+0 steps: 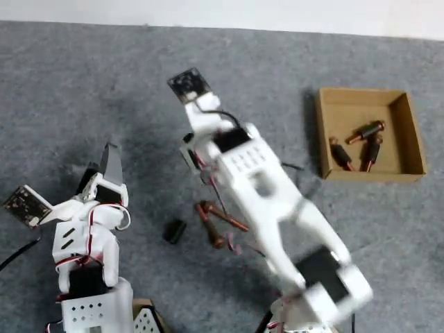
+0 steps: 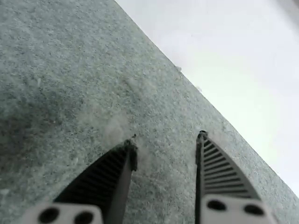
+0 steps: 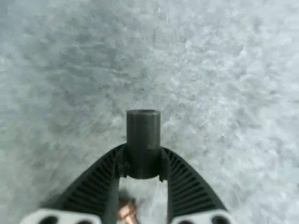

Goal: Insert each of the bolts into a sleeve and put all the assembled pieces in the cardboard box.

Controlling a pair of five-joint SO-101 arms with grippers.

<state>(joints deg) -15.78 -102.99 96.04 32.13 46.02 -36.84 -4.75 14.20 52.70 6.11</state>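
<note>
Right hand [image 3: 142, 161] is clamped on one end of a smooth, dark, cylindrical sleeve [image 3: 143, 140], held between ribbed fingers [image 3: 187, 186]; a coppery bit behind them is too blurred to name. Left hand [image 2: 167, 142], at 8 o'clock on the grey, felt-like worktop [image 1: 83, 83], stands apart and holds nothing. Copper bolts [image 1: 220, 216] and a loose sleeve [image 1: 175, 231] lie near centre, the bolts partly hidden by the white arm [image 1: 270, 201]. The cardboard box [image 1: 322, 132] at 2 o'clock holds three assembled pieces [image 1: 365, 132].

Three assembled pieces [image 1: 365, 131] in cardboard box [image 1: 371, 177]

Grey felt mat [image 1: 104, 83] meets a white strip [image 1: 277, 14] at its far edge.
</note>
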